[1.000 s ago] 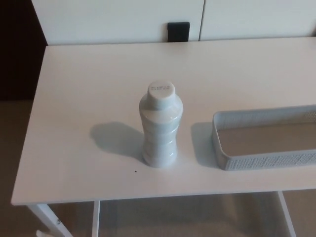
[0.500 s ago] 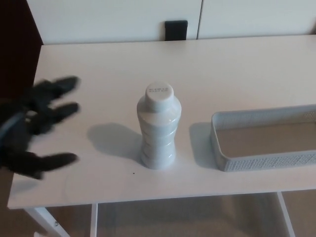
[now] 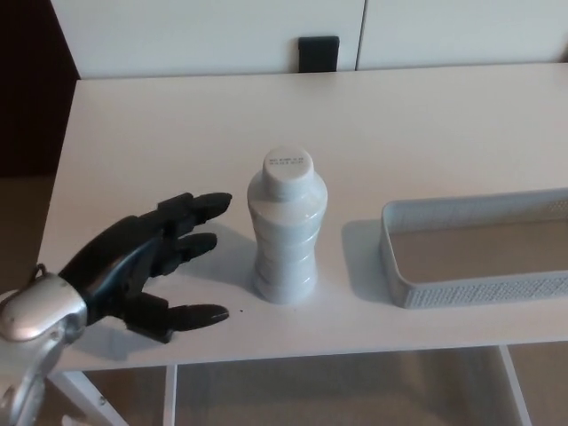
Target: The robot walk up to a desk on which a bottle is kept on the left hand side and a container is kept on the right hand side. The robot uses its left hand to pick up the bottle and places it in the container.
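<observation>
A white ribbed bottle [image 3: 286, 229] with a flat cap stands upright near the front middle of the white desk [image 3: 177, 124]. My left hand [image 3: 146, 262] is black, open with fingers spread, and sits just left of the bottle without touching it. Its fingertips [image 3: 213, 202] point at the bottle's side, a short gap away. A pale grey perforated container [image 3: 475, 288] lies on the desk at the right, partly cut off by the picture edge, with nothing inside. My right hand does not show.
The desk's front edge runs just below the bottle and container, with white legs [image 3: 170, 395] under it. A white wall with a black socket [image 3: 318, 53] stands behind the desk. A dark upright surface shows at the far left.
My left hand has moved right and lower over the desk, from the left edge to close beside the bottle. The bottle and container have stayed put.
</observation>
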Available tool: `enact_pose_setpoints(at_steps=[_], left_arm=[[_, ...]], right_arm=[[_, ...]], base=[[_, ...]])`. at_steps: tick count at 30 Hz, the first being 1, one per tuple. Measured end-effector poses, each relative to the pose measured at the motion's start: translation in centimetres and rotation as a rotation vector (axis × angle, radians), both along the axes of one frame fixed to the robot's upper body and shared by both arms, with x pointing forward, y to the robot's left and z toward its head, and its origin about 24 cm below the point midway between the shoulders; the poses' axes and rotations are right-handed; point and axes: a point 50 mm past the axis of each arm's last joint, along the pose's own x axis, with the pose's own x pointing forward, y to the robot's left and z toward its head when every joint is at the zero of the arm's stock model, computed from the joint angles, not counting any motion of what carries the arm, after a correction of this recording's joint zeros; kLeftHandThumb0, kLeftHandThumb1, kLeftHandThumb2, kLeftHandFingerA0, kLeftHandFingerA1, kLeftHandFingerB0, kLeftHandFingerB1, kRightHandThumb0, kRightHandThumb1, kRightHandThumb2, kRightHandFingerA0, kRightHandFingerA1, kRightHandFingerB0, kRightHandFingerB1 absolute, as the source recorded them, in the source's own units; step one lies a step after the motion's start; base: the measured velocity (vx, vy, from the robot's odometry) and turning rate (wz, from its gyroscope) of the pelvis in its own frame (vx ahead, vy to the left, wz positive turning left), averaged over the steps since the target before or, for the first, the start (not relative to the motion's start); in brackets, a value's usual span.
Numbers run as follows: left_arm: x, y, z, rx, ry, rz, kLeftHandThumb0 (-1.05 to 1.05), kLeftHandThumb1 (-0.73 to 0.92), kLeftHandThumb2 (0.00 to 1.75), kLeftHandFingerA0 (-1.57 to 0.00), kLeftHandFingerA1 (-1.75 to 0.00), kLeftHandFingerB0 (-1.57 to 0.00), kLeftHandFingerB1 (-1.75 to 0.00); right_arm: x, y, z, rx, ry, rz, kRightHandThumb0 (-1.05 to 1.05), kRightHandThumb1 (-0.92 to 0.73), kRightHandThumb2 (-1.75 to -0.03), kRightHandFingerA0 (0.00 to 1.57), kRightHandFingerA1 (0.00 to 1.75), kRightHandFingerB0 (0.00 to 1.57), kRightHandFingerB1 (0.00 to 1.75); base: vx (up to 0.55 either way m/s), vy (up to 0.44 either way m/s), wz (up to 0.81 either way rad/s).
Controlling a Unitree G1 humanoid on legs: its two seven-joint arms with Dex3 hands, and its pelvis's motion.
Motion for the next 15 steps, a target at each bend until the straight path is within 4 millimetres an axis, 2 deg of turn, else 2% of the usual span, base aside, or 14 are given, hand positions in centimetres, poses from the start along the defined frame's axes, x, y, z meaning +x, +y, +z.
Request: enact_pose_setpoints(at_steps=[3, 4, 5, 6, 7, 9, 10, 11, 15], left_arm=[[0.6, -0.4, -0.2, 0.017, 0.004, 0.011, -0.49, 0.34, 0.71, -0.01, -0.25, -0.01, -0.18], [0.9, -0.6, -0.3, 0.020, 0.007, 0.015, -0.49, 0.34, 0.71, -0.01, -0.25, -0.01, -0.18], [0.9, -0.6, -0.3, 0.020, 0.007, 0.015, -0.49, 0.34, 0.71, -0.01, -0.25, -0.01, -0.18], [0.9, -0.6, -0.3, 0.020, 0.007, 0.015, -0.47, 0.46, 0.56, -0.04, -0.25, 0.00, -0.22], [1.2, -1.0, -0.5, 0.024, 0.013, 0.022, -0.48, 0.33, 0.71, -0.02, -0.26, -0.02, -0.18], [1.5, -1.3, -0.5, 0.029, 0.012, 0.024, -0.48, 0.33, 0.71, -0.02, -0.26, -0.02, -0.18], [1.7, -1.5, -0.4, 0.028, 0.006, 0.026, -0.47, 0.45, 0.53, -0.05, -0.26, 0.00, -0.22], [1.9, -1.7, -0.3, 0.026, 0.002, 0.028, -0.50, 0.34, 0.71, -0.02, -0.25, -0.02, -0.17], [2.4, -2.4, 0.0, 0.023, -0.009, 0.036, -0.48, 0.33, 0.70, -0.01, -0.25, 0.00, -0.17]], right_arm=[[0.2, 0.1, 0.1, 0.005, -0.012, 0.006, -0.25, -0.54, -0.68, 0.00, 0.06, 0.00, 0.05], [0.2, 0.1, 0.1, 0.007, -0.015, 0.008, -0.28, -0.59, -0.58, 0.00, 0.06, 0.00, 0.07], [0.2, 0.1, 0.1, 0.007, -0.015, 0.008, -0.28, -0.59, -0.58, 0.00, 0.06, 0.00, 0.07], [0.2, 0.1, 0.1, 0.007, -0.015, 0.008, -0.28, -0.52, -0.80, 0.00, 0.07, 0.00, 0.00], [0.3, 0.2, 0.1, 0.012, -0.018, 0.010, -0.28, -0.51, -0.80, 0.00, 0.07, 0.00, 0.02], [0.4, 0.3, 0.1, 0.016, -0.021, 0.011, -0.28, -0.51, -0.80, 0.00, 0.07, 0.00, 0.02], [0.5, 0.3, 0.1, 0.019, -0.025, 0.013, -0.28, -0.51, -0.80, 0.00, 0.07, 0.00, 0.02], [0.6, 0.3, 0.2, 0.020, -0.029, 0.014, -0.28, -0.60, -0.58, 0.00, 0.09, 0.00, 0.06], [0.9, 0.3, 0.3, 0.021, -0.043, 0.020, -0.29, -0.60, -0.58, 0.00, 0.08, 0.00, 0.07]], base=[[0.00, 0.000, 0.00], [0.00, 0.000, 0.00], [0.00, 0.000, 0.00], [0.00, 0.000, 0.00], [0.00, 0.000, 0.00], [0.00, 0.000, 0.00], [0.00, 0.000, 0.00], [0.00, 0.000, 0.00], [0.00, 0.000, 0.00]])
